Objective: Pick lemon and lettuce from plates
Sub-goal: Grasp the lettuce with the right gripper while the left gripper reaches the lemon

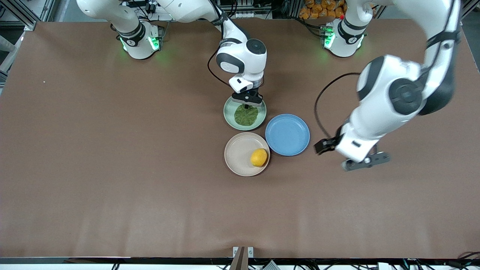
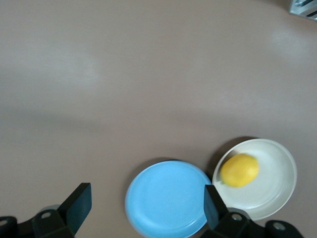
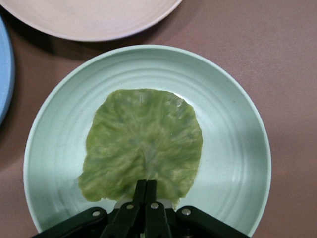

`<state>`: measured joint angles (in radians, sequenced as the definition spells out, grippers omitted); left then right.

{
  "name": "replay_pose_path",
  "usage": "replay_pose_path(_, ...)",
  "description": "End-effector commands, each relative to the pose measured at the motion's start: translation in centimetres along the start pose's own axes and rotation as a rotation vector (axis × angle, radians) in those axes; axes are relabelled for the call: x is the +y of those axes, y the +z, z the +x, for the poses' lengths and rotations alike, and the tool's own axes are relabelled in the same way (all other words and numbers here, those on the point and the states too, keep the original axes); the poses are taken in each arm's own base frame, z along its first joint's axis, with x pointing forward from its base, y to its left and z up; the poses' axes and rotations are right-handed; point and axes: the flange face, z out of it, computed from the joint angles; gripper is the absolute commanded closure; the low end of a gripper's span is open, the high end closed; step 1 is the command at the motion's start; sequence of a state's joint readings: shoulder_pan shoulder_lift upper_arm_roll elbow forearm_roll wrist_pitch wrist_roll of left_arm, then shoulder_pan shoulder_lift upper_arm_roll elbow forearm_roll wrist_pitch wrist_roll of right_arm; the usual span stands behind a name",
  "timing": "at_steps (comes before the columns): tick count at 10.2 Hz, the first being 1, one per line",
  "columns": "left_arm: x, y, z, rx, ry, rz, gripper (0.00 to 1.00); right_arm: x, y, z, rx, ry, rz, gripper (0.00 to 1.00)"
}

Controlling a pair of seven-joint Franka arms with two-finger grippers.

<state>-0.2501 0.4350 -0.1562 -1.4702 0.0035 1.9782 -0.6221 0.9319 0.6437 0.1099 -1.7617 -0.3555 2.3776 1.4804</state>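
Lemon (image 1: 258, 157) sits on the beige plate (image 1: 240, 153) nearest the camera; farther back, the right tool (image 1: 246, 106) pinches the lettuce (image 1: 246, 115) edge on the mint plate (image 1: 229, 112). Left tool (image 1: 365, 162) hangs open over bare desk (image 1: 112, 168).

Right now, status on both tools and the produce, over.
Right tool shut on lettuce edge, in mint plate. Left tool open, over bare table. Lemon untouched on beige plate. Nothing in the way.

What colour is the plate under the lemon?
Beige-cream plate, holding the lemon; it shows best in the left wrist view.
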Motion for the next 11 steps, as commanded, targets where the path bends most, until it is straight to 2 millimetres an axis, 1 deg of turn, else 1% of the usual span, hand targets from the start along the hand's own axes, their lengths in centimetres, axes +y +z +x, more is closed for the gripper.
replay_pose_path(1,3.2,3.7,0.5,0.064,-0.061,-0.042,0.0,0.2,-1.1,1.5,0.017,-0.021,-0.025,1.0)
replay_pose_path(3,5.7,6.7,0.1,0.104,-0.12,-0.1,0.0,1.1,-5.0,3.2,0.0,-0.025,-0.045,1.0)
replay_pose_path(4,6.1,7.8,0.1,0.109,-0.146,-0.112,0.0,1.7,-7.3,4.1,-0.022,-0.026,-0.044,1.0)
replay_pose_path(5,7.0,8.7,-0.3,0.114,-0.157,-0.126,0.0,2.5,-9.5,5.4,-0.037,-0.025,-0.049,1.0)
replay_pose_path(6,8.0,10.2,-0.9,0.114,-0.165,-0.137,0.0,3.5,-12.0,6.7,-0.068,-0.03,-0.037,1.0)
replay_pose_path(7,9.7,12.4,-2.5,0.101,-0.164,-0.137,0.0,5.3,-15.0,8.5,-0.123,-0.063,-0.036,1.0)
replay_pose_path(9,11.4,15.4,-4.5,0.075,-0.133,-0.109,0.0,10.5,-19.9,13.4,-0.172,-0.108,-0.062,1.0)
replay_pose_path(10,11.9,16.8,-5.3,0.061,-0.121,-0.097,0.0,12.9,-19.9,15.6,-0.209,-0.15,-0.086,1.0)
replay_pose_path(11,12.7,18.6,-6.6,0.042,-0.102,-0.081,0.0,15.7,-20.1,18.1,-0.233,-0.171,-0.106,1.0)
